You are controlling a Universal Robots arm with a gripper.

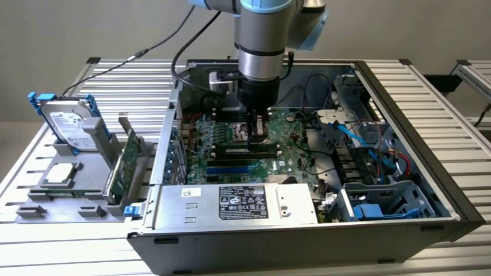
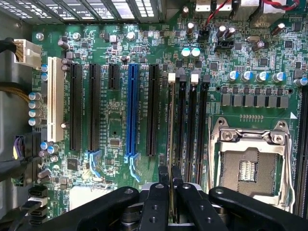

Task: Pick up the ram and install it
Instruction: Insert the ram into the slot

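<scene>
Inside an open computer case on a slatted metal table: gripper low over the motherboard, fingers pinched tight on the ram. Held on edge in line with the memory slots, along the one farthest from the empty CPU socket and just beside a black expansion slot. Impossible to tell whether fully seated. Beyond it, a blue expansion slot. On the exterior view's left, outside the case, a hard drive and a green expansion card standing in a grey holder.
</scene>
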